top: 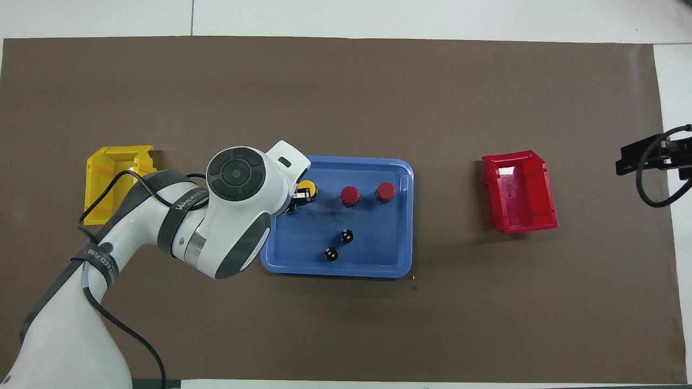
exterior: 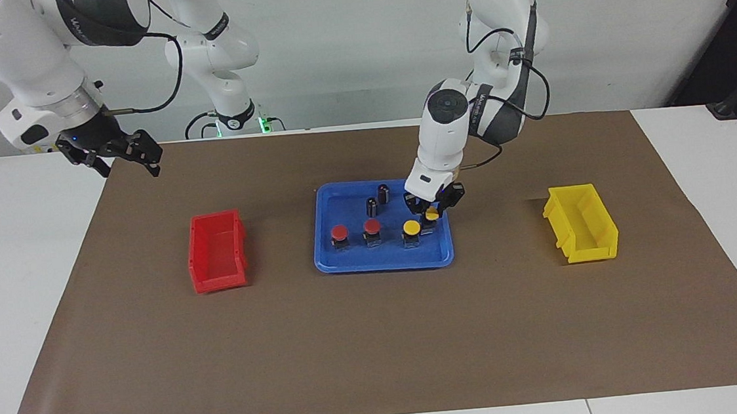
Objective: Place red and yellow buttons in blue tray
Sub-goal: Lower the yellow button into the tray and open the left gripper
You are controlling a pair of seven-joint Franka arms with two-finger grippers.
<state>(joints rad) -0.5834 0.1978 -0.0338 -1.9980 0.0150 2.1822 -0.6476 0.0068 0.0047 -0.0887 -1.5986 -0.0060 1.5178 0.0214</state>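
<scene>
Nearly complete: two red buttons (exterior: 356, 232) and one yellow button (exterior: 412, 232) stand in the blue tray (exterior: 342, 202), while the left gripper (exterior: 432, 210), fingers closed around the last yellow button (exterior: 432, 216), sets it at the tray's three o'clock edge in the facing view; the right gripper (exterior: 116, 153) waits, fingers spread, empty.

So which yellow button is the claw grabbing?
The left claw is down around the yellow button at the blue tray's yellow-bin end. The other yellow button stands free beside the red ones.
</scene>
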